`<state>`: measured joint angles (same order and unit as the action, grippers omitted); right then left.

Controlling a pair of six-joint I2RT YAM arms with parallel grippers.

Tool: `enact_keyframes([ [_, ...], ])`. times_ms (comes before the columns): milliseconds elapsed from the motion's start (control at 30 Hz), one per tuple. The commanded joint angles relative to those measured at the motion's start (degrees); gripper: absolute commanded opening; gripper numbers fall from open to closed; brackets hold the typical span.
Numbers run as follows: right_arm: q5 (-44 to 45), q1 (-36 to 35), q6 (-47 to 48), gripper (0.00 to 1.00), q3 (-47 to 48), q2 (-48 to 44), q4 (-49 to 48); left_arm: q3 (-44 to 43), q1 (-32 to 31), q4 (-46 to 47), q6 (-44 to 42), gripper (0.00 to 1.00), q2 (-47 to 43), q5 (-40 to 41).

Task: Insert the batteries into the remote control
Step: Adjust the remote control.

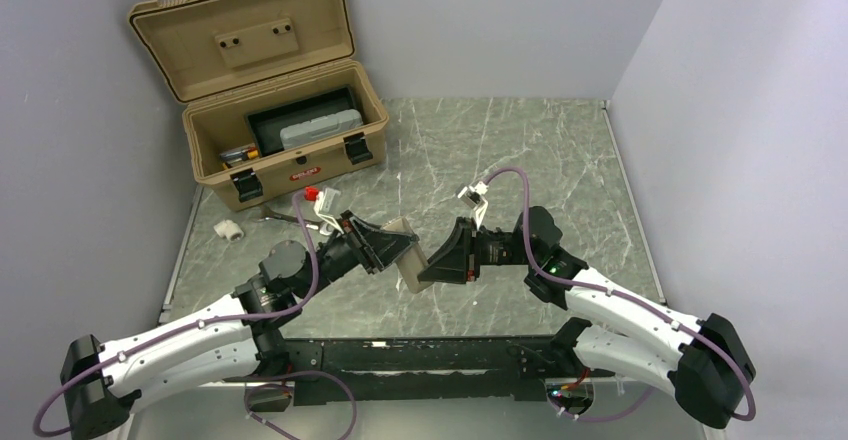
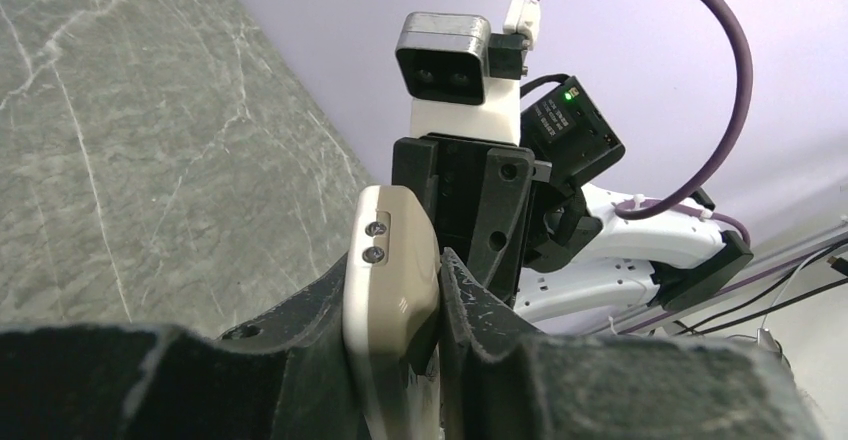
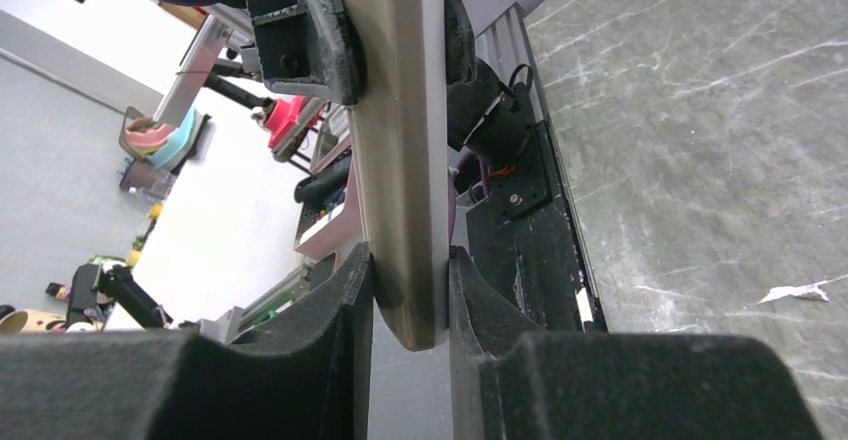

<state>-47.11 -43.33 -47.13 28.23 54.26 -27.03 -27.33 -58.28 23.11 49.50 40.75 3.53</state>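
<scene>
Grey marbled stone covered the table (image 1: 520, 150), and at its near edge the left arm (image 1: 200, 335) and the right arm (image 1: 620, 300) reached toward each other. Between them, seemingly lifted off the table, was the remote control (image 1: 409, 260), a slim pale bar. The left jaws were clenched on one end and the right jaws on the other, so both were grasping it. I judged this double hold was for passing it across, or for steadying it while the back is opened. Further, on the left, a small white block (image 1: 228, 228) lay on the table. At the far left stood an open tan box (image 1: 270, 175) with a grey case (image 1: 318, 130) inside. Beside the case something orange-yellow showed, perhaps the batteries (image 1: 238, 156), too small to tell.
</scene>
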Motion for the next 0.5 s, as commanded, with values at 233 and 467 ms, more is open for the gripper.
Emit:
enact_keyframes([
  [233, 1.0, 0.2, 2.1, 0.05, 3.5, -0.2, 0.0, 0.4, -0.2, 1.6, 0.6, 0.00, -1.6, -0.5],
  [467, 6.6, 0.1, 11.9, 0.66, 5.9, -3.3, 11.1, 1.1, -0.2, -1.9, 3.8, 0.00, -2.5, 2.9],
])
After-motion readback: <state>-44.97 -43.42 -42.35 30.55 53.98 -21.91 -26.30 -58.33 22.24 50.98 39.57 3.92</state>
